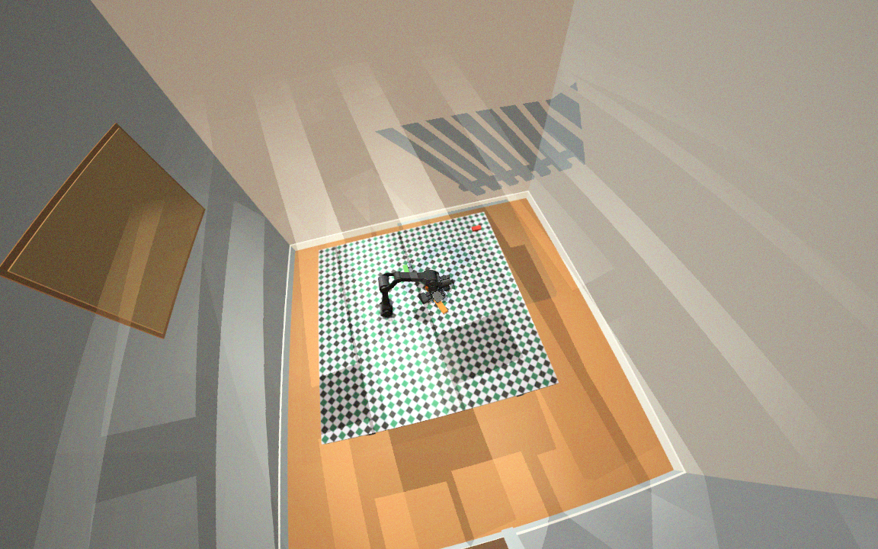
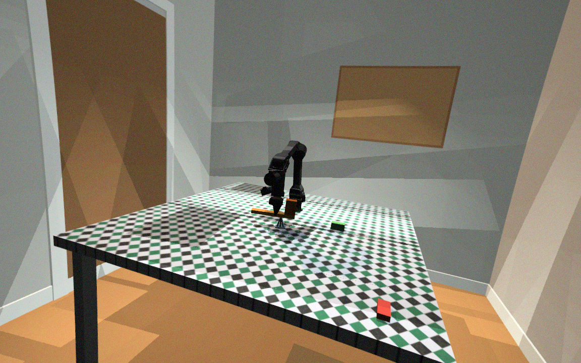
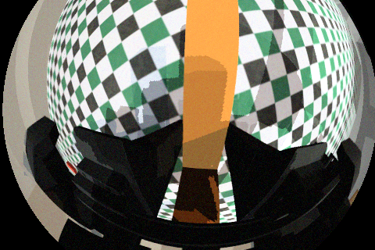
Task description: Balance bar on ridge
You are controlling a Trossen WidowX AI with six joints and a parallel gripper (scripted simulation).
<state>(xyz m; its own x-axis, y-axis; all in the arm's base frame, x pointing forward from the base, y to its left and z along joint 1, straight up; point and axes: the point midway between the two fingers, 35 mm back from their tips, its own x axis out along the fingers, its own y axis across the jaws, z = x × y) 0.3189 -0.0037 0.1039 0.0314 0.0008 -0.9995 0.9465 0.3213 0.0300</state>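
The hand (image 2: 277, 210) is clenched on the orange bar (image 2: 266, 211), holding it off the checkered tabletop (image 2: 220, 257) directly above the small dark ridge (image 2: 280, 222). In the wrist view the bar's (image 3: 208, 73) long axis runs from 6 to 12 o'clock, leaving the hand toward 12. In the exterior view it looks roughly level, with a darker block (image 2: 290, 207) at its 3 o'clock end, so lowering it straight onto the ridge appears the remaining step.
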